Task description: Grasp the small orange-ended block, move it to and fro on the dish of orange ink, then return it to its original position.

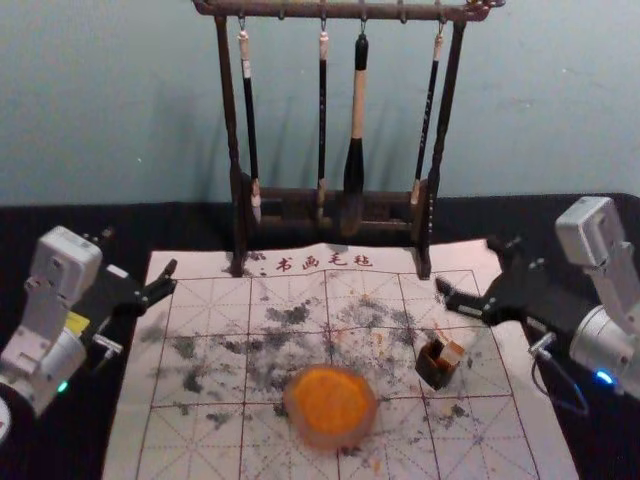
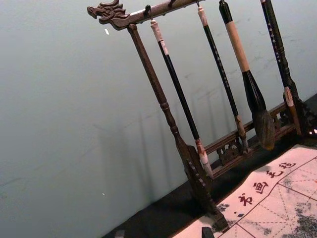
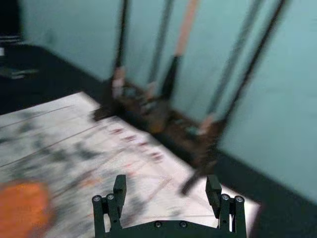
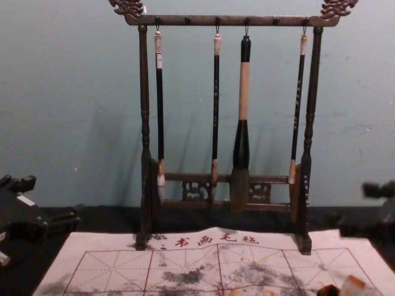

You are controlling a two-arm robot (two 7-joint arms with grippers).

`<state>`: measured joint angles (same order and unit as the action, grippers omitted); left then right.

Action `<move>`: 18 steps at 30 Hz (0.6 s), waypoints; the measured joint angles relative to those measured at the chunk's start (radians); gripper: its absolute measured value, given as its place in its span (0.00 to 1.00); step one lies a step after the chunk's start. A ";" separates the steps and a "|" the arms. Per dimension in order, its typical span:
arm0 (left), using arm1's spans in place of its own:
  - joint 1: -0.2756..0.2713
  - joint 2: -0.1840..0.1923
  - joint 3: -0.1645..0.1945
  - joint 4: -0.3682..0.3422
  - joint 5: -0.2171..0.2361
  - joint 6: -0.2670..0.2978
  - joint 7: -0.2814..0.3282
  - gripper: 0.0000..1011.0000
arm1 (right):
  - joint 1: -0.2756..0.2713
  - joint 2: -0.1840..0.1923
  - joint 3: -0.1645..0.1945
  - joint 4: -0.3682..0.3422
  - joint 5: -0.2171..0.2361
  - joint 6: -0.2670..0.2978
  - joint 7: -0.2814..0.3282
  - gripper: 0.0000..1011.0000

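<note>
Hanging open, the right pincer point(image 1: 465, 264) is hovering apart from the block point(image 1: 453, 353)
Lower in the head view, the block is resting at a dark holder point(image 1: 434, 368); at left, the left pincer point(image 1: 173, 277) is idling open

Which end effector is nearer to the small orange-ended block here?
The right. The right end effector is open beyond the block, toward the brush rack; the left end effector, also open, is across the mat, by its left edge.
</note>
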<state>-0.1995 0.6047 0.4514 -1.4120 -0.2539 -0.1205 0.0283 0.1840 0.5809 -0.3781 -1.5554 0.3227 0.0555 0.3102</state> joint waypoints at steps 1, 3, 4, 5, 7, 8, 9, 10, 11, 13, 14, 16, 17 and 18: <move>0.000 0.000 0.000 0.000 0.000 0.000 0.000 0.99 | 0.000 0.000 0.000 0.000 0.000 0.000 0.000 0.99; 0.000 0.000 0.000 0.000 0.000 0.000 0.000 0.99 | -0.023 -0.017 0.014 0.000 -0.062 -0.044 -0.090 0.99; 0.000 0.000 0.000 0.000 0.000 0.000 0.000 0.99 | -0.030 -0.024 0.017 0.002 -0.090 -0.060 -0.126 0.99; 0.000 0.000 0.000 0.000 0.000 0.000 0.000 0.99 | -0.042 -0.037 0.021 0.012 -0.150 -0.083 -0.201 0.99; 0.000 0.000 0.000 0.000 0.000 0.000 0.000 0.99 | -0.056 -0.064 0.025 0.042 -0.231 -0.090 -0.312 0.99; 0.000 0.000 0.000 0.000 0.000 0.000 0.000 0.99 | -0.061 -0.077 0.027 0.057 -0.256 -0.085 -0.350 0.99; 0.000 0.000 0.000 0.000 0.000 0.000 0.000 0.99 | -0.061 -0.077 0.027 0.057 -0.256 -0.085 -0.350 0.99; 0.000 0.000 0.000 0.000 0.000 0.000 0.000 0.99 | -0.068 -0.095 0.030 0.084 -0.288 -0.075 -0.401 0.99; 0.000 0.000 0.000 0.000 0.000 0.000 0.000 0.99 | -0.075 -0.113 0.036 0.111 -0.311 -0.062 -0.448 0.99; 0.000 0.000 0.000 0.000 0.000 0.000 0.000 0.99 | -0.083 -0.129 0.043 0.133 -0.323 -0.050 -0.481 0.99; 0.000 0.000 0.000 0.000 0.000 0.000 0.000 0.99 | -0.087 -0.136 0.046 0.143 -0.329 -0.046 -0.496 0.99; 0.000 0.000 0.000 0.000 0.000 0.000 0.000 0.99 | -0.098 -0.153 0.059 0.164 -0.339 -0.038 -0.529 0.99; 0.000 0.000 0.000 0.000 0.000 0.000 0.000 0.99 | -0.101 -0.158 0.064 0.168 -0.340 -0.036 -0.535 0.99; 0.000 0.000 0.000 0.000 0.000 0.000 0.000 0.99 | -0.103 -0.162 0.069 0.170 -0.340 -0.034 -0.542 0.99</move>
<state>-0.1996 0.6047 0.4514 -1.4120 -0.2539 -0.1205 0.0283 0.0809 0.4187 -0.3093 -1.3852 -0.0168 0.0216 -0.2316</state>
